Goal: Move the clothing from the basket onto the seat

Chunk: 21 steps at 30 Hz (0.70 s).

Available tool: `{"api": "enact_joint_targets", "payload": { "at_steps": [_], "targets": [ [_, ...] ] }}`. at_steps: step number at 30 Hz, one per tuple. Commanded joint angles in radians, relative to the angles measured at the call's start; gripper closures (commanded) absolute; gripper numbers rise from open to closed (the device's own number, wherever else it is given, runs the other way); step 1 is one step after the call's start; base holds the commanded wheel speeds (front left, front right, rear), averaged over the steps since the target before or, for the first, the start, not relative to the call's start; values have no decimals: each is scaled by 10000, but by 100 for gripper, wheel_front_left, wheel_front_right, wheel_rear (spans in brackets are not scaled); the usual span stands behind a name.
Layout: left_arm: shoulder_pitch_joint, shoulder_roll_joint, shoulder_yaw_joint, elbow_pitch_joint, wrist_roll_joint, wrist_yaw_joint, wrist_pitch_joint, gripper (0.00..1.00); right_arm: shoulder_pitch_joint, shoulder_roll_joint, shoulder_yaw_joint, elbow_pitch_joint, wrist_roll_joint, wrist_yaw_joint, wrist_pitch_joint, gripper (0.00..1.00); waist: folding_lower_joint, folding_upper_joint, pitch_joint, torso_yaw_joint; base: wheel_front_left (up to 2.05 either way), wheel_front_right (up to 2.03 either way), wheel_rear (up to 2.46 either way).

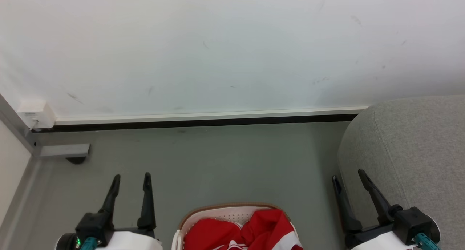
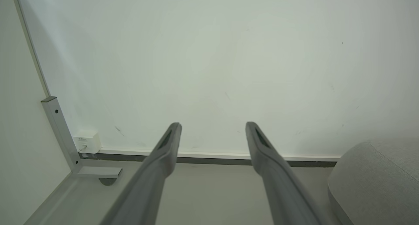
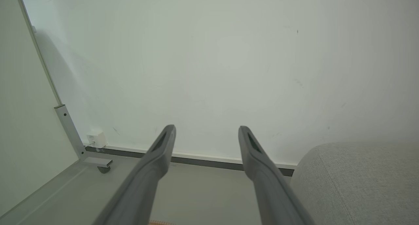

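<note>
Both end effectors are keeping their fingers spread wide and are holding nothing; the left end effector (image 1: pixel 132 175) and the right end effector (image 1: pixel 347 174) are pointing forward over the floor (image 1: pixel 218 159). Ahead of both fingertips, a pale wall (image 1: pixel 232 43) with a dark skirting strip is rising. The grey seat (image 1: pixel 410 155) is lying just beside the right end effector, on its right side; one finger is crossing the rounded edge of it in the head view, and I cannot tell if they are touching. Between the two end effectors, behind their fingertips, the basket (image 1: pixel 232 216) is standing on the floor. The red clothing (image 1: pixel 261 228) with white stripes is lying inside it, piling above the rim on the side nearer the right end effector. Ahead and left of the left end effector, a small white box (image 1: pixel 34 113) is sitting at the wall corner.
</note>
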Motion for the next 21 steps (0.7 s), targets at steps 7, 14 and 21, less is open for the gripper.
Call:
{"api": "enact_joint_targets", "payload": {
  "at_steps": [7, 14, 21],
  "targets": [
    [113, 69, 48, -13, -214, -8, -11, 0, -130, -36, -15, 188, 165, -21, -1, 0, 0, -1, -4, -104, 0, 0, 0],
    [126, 67, 91, 114, -389, -76, -11, 0, -215, -52, -201, 143, 385, -21, -1, 0, 0, -1, 71, -383, 0, 0, 0],
    [-108, 66, -95, 426, -458, -296, -9, 0, -291, -72, -325, 6, 415, -21, 1, 0, 0, -1, 376, -852, 0, 0, 0]
  ]
}}
